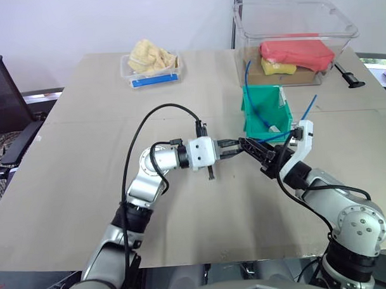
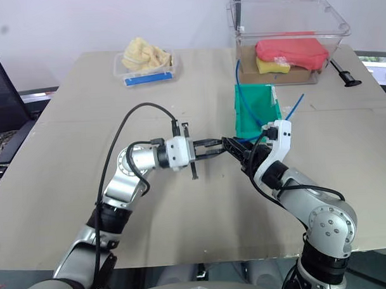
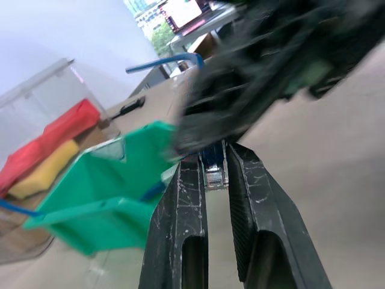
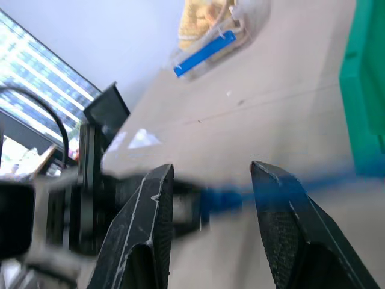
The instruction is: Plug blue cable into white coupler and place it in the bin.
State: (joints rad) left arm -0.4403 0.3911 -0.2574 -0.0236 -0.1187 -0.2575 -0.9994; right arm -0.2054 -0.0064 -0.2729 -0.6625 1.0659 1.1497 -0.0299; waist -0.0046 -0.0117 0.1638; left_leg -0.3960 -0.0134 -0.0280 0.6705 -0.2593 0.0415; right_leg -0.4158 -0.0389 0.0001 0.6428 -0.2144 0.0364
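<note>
While your two grippers meet nose to nose above the table [image 1: 67,187], just near of the bin [image 1: 263,110], read the grip before you push. Your left gripper [image 1: 234,147] is clamped shut on the clear plug end of the blue cable [image 3: 213,174], as its wrist view shows between the fingers. Your right gripper [image 1: 257,153] has its jaws parted around the cable [image 4: 240,194], and whether they pinch it you cannot tell; the white coupler cannot be made out. From the plug the cable runs right, past the right gripper, and its far end sticks out up and to the right. Expect it to be light, limp and springy, so it will sag and twist wherever you leave it unsupported. Hold it right behind the plug, where it is stiffest. The clear latch looks fragile, so seat it straight rather than force it.
</note>
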